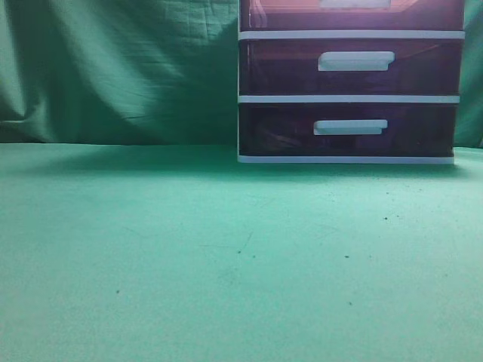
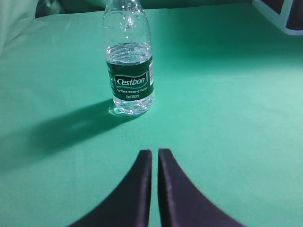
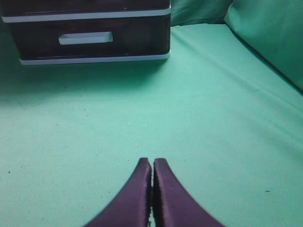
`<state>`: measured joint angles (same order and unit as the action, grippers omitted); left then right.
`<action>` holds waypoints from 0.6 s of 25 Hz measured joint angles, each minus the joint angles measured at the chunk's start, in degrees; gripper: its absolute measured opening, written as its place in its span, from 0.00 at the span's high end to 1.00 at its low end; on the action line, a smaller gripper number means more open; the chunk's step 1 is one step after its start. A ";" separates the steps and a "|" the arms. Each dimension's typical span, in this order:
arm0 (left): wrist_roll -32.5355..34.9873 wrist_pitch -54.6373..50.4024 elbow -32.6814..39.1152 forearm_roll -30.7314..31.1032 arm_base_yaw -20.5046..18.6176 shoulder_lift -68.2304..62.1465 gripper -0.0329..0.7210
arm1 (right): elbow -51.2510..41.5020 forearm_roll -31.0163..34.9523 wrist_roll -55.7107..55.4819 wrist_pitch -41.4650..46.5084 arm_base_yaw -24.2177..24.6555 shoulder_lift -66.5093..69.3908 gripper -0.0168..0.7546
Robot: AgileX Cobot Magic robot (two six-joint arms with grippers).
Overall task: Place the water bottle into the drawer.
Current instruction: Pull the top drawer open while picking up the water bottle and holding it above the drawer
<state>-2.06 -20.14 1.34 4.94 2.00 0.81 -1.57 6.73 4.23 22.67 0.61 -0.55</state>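
Note:
A clear water bottle point(image 2: 129, 71) with a dark green label stands upright on the green cloth, straight ahead of my left gripper point(image 2: 155, 152), which is shut and empty a short way in front of it. The drawer point(image 1: 430, 15), reddish-brown with a white handle, shows only as a strip at the top edge of the exterior view and looks closed. My right gripper point(image 3: 152, 161) is shut and empty above bare cloth, well in front of the drawer unit. Neither gripper nor the bottle shows in the exterior view.
The white-framed unit point(image 1: 347, 98) stands at the back right with two darker purple-brown drawers, both closed; its lowest drawer point(image 3: 90, 38) faces the right wrist. A corner of the unit point(image 2: 284, 16) shows right of the bottle. Green cloth point(image 1: 113, 75) hangs behind.

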 joint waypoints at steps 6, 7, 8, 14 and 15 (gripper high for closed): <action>0.00 0.00 0.00 0.00 0.00 0.00 0.96 | 0.00 0.00 0.00 0.00 0.00 0.00 0.98; 0.00 0.00 0.00 0.00 0.00 0.00 0.96 | 0.00 0.00 0.00 0.00 0.00 0.00 0.98; 0.00 0.00 0.00 0.00 0.00 0.00 0.96 | 0.00 0.00 0.00 0.00 0.00 0.00 0.98; 0.00 0.00 0.00 0.00 0.00 0.00 0.96 | 0.00 0.00 0.00 0.00 0.00 0.00 0.98; 0.00 0.00 0.00 0.00 0.00 0.00 0.96 | 0.00 0.00 0.00 0.00 0.00 0.00 0.98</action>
<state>-2.06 -20.14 1.34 4.94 2.00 0.81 -1.57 6.73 4.23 22.67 0.61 -0.55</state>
